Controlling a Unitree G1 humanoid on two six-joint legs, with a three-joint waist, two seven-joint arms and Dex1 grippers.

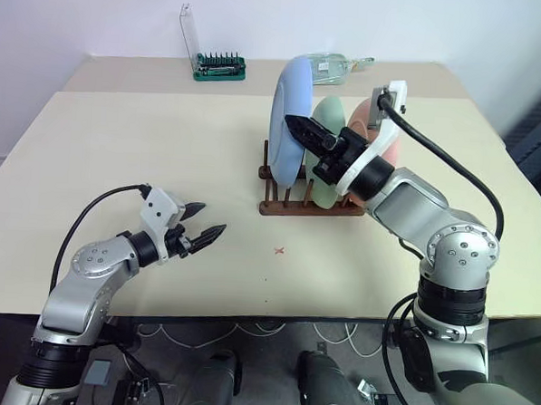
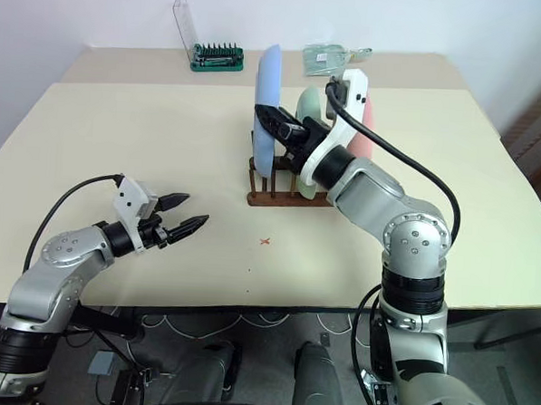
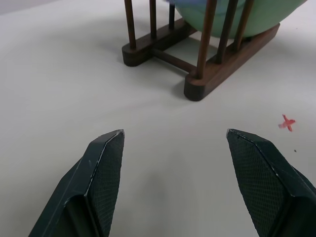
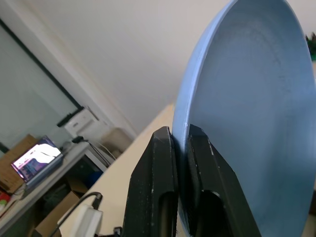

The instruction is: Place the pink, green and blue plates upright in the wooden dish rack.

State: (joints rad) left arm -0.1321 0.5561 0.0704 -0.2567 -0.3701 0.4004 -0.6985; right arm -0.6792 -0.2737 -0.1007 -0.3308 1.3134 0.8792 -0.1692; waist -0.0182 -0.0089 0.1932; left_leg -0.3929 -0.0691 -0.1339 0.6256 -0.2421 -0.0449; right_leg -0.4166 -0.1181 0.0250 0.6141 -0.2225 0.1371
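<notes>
Right gripper [image 4: 180, 148] is pinched tight on the rim of the blue plate [image 1: 290, 113], fingers either side of the edge, plate held on edge and nearly vertical. It's over the left end of the wooden dish rack [image 1: 289, 203], bottom edge down among the pegs by the look of it, tho I can't tell if it's seated on the rails yet.

Key relation: plate's flat face runs parallel to the green plate [image 1: 330, 124], just beside it on that plate's left, w/ the pink plate [image 1: 389, 145] past the green one at the far right end. Both of those look already upright in their slots. So blue goes in the leftmost gap, and the move is basically straight down along the plate's own plane. Any tilt sideways and the rim knocks the green plate or rides up on a peg.

Left gripper [image 1: 206, 228] is spread wide, holding nothing, low over the table [image 1: 164, 152] and well apart from the rack, pointing toward it. Right arm's the only one on this job; left is too far off to steady anything.
</notes>
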